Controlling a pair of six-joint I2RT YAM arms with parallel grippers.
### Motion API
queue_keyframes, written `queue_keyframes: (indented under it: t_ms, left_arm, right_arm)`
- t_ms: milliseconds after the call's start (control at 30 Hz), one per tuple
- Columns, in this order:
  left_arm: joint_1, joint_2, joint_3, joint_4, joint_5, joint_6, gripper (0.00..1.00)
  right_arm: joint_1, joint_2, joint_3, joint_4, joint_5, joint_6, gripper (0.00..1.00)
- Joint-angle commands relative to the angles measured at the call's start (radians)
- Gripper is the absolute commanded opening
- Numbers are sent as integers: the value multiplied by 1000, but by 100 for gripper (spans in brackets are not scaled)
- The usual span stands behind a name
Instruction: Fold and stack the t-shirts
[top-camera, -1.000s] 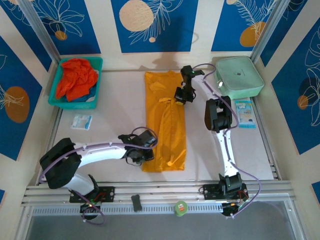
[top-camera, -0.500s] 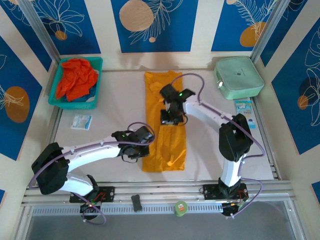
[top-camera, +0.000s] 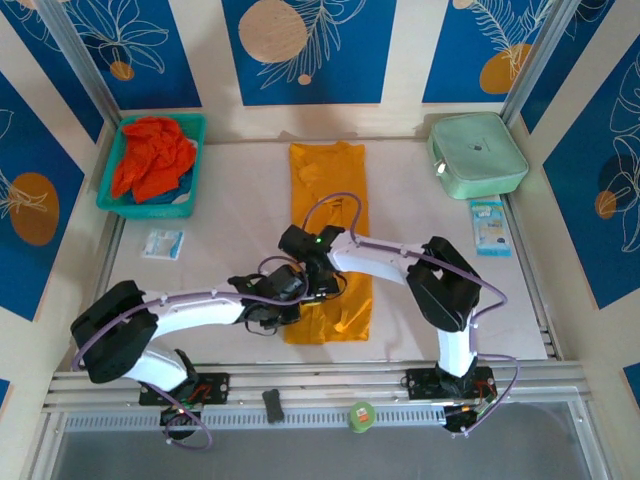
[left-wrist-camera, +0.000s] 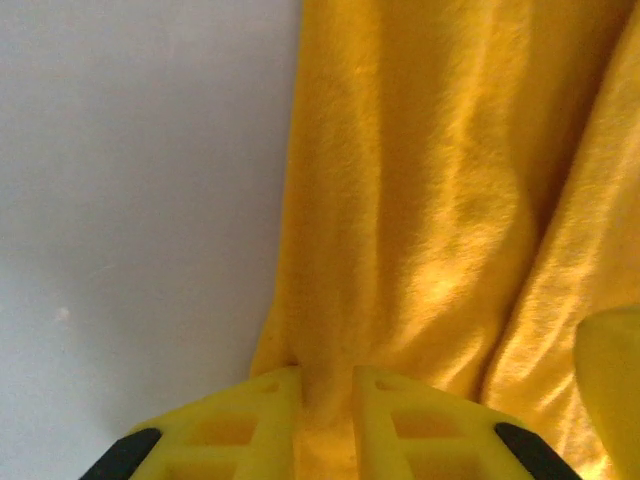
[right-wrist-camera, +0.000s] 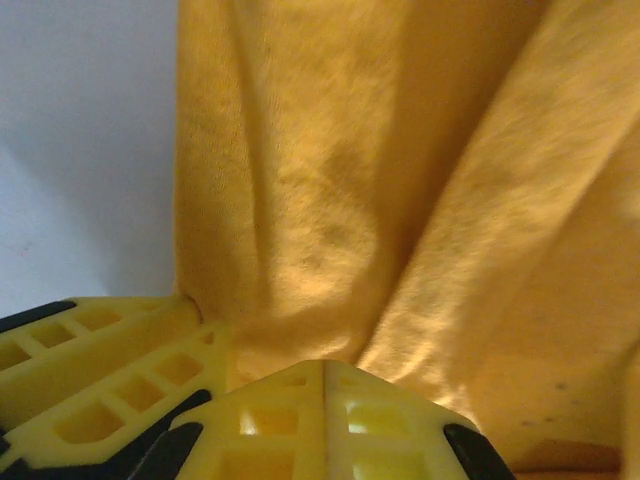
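Observation:
The yellow-orange t-shirt (top-camera: 328, 190) lies as a long narrow strip down the middle of the table (top-camera: 240, 200). My left gripper (top-camera: 291, 297) sits at the strip's left edge near its front end. In the left wrist view the edge of that cloth (left-wrist-camera: 430, 200) lies between the left gripper's (left-wrist-camera: 327, 375) closing fingers. My right gripper (top-camera: 318, 283) is right beside it on the cloth (right-wrist-camera: 330, 180); its jaws (right-wrist-camera: 325, 365) meet with no gap, and the left gripper's yellow fingers (right-wrist-camera: 110, 360) show just to their left. A red-orange t-shirt (top-camera: 150, 160) lies crumpled in the basket.
The teal basket (top-camera: 190, 205) stands at the back left, a mint-green zipped case (top-camera: 478, 153) at the back right. Small packets lie at the left (top-camera: 163, 244) and right (top-camera: 489, 228). A green tape roll (top-camera: 361, 415) and a black piece (top-camera: 273, 405) rest on the front rail.
The right arm swept from the strip's far end down to its near left edge, ending beside the left gripper. The left gripper shifted slightly and narrowed onto the cloth edge.

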Motion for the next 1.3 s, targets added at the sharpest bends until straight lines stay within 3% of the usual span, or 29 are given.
queue_keyframes:
  t_ms: [0, 400, 833, 1267]
  left_arm:
    - [6, 25, -30, 28, 31, -23, 21]
    - [-8, 121, -118, 89, 80, -88, 19]
    - [-14, 7, -203, 15, 29, -151, 19]
    - [-15, 36, -198, 25, 41, -151, 19]
  right_arm:
    - [17, 20, -19, 2, -14, 65, 0]
    - [-1, 52, -94, 39, 11, 99, 0]
    - [-48, -95, -123, 120, 26, 137, 0]
    - [-32, 10, -117, 138, -2, 154, 0]
